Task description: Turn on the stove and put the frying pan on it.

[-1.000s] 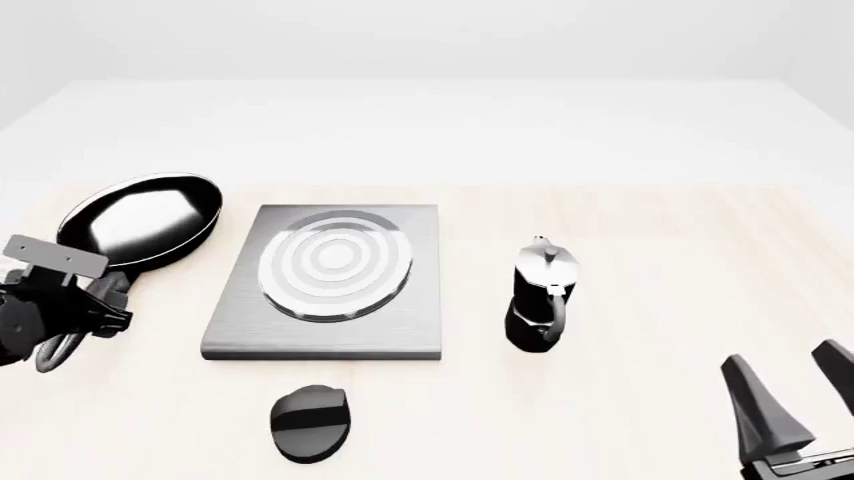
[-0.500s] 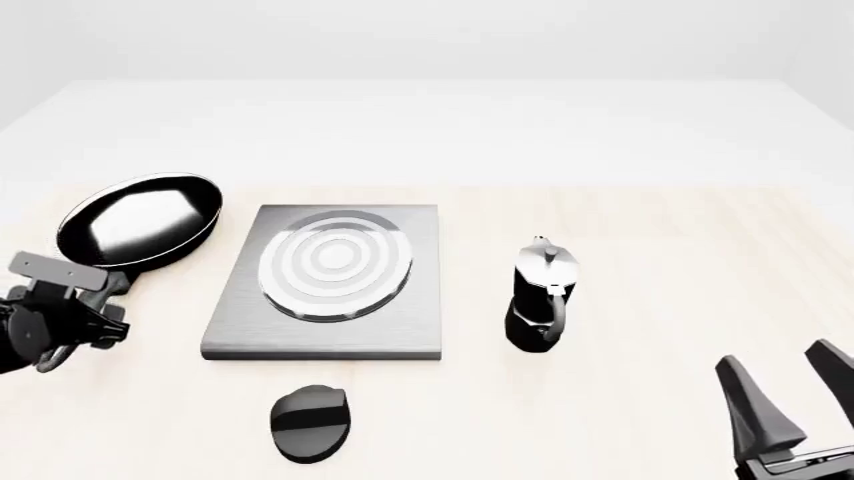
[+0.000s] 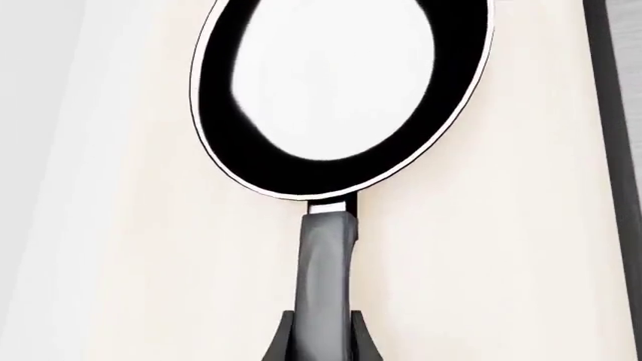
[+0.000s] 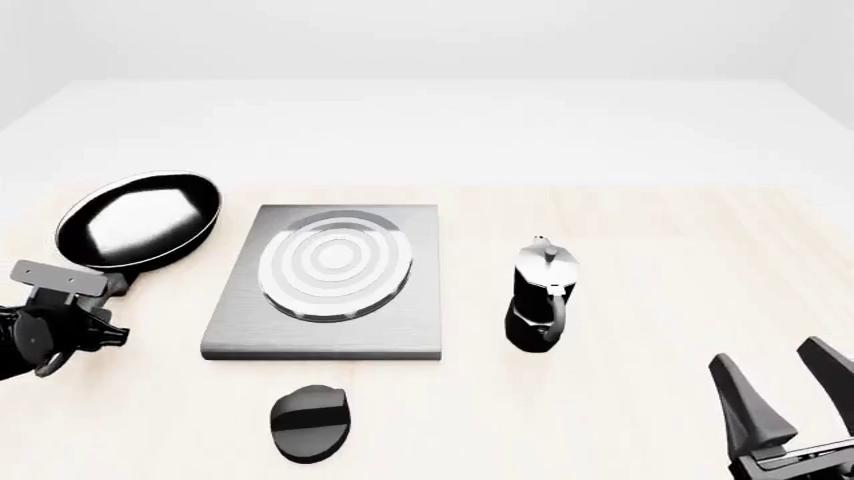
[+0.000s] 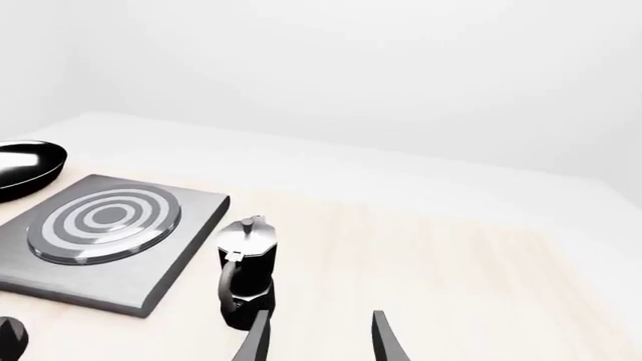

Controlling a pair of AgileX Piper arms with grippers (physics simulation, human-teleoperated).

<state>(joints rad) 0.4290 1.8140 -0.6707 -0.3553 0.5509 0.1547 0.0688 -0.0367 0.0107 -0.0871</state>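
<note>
Left gripper (image 3: 319, 342) clamped around the frying pan's (image 4: 138, 219) long black handle, fingers (image 3: 281, 344) pressing on either side of the grip near its far end (seen plainly from the left wrist view). Sitting at the table's left edge in the front view, low and close to the near side. Pan bowl lying on the pale wooden table (image 4: 641, 260), just left of the stove (image 4: 331, 280) and not on it, glossy inside reflecting white, handle pointing back toward the gripper.

Right gripper (image 4: 787, 400) spread wide, holding nothing, two dark fingers (image 5: 258, 340) standing apart above bare tabletop at the near right corner. Well apart from everything else.

Stove slab flat in the middle of the table, concentric silver rings facing up with nothing resting on them. Round black knob (image 4: 311, 422) lying separately on the wood, just in front of the slab's near edge. Black-and-silver moka pot (image 4: 543, 296) standing upright to the right of the slab, near it but not touching.
</note>
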